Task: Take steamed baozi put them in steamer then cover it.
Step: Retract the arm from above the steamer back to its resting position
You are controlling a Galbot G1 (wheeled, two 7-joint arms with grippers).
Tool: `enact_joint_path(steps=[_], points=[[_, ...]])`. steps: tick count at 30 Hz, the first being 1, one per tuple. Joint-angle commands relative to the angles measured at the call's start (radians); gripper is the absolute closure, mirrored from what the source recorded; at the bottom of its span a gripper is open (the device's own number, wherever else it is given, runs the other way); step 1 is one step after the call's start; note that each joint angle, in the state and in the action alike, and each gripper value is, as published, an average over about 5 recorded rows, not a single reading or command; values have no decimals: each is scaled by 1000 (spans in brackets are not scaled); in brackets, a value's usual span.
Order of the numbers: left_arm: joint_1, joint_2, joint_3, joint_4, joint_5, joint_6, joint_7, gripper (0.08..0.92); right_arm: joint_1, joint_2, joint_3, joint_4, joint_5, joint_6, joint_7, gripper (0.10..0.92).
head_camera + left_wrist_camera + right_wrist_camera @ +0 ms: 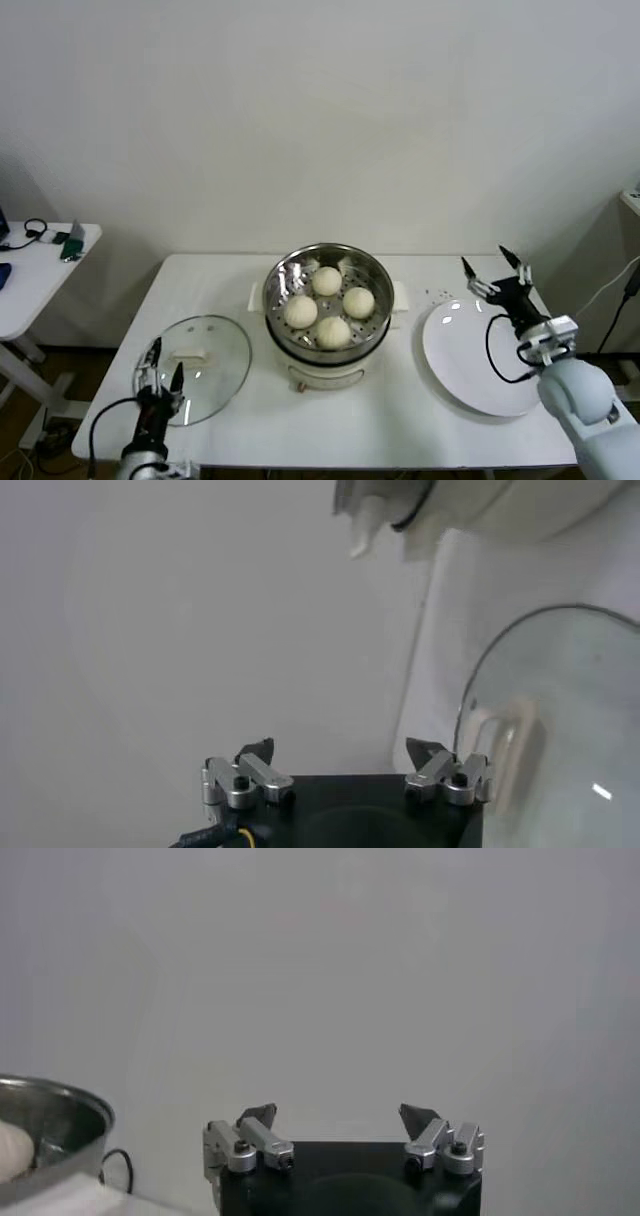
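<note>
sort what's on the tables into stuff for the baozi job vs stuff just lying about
Job: four baozi in the steamer; lid on the table beside it; empty plate.
Lying about: small items on the side table.

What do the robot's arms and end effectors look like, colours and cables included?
Each end effector has a black body with silver metal links and dark pointed fingertips. The right end effector sits on a light grey rounded arm with a black looped cable. The left end effector trails a black cable, with a yellow wire at its base.
</note>
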Motion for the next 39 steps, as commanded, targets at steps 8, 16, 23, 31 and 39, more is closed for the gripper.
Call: enact_joint_path(steps=[8,16,23,31,39], points=[[-139,-16,50,275,237,4,-92,177,-224,119,217,5,-63,7,-29,203],[-213,-4,44,333,227,0,-81,177,-243,129,251,-8,-70,15,-44,203],[-274,6,41,396,222,-8,-83,177,-253,135,263,-10,-72,23,-61,203],[-321,11,40,442,226,-8,-71,177,-244,145,259,-11,-78,27,-71,203],[-367,13,32,487,218,-11,-79,177,-244,159,258,-14,-92,32,-80,203]])
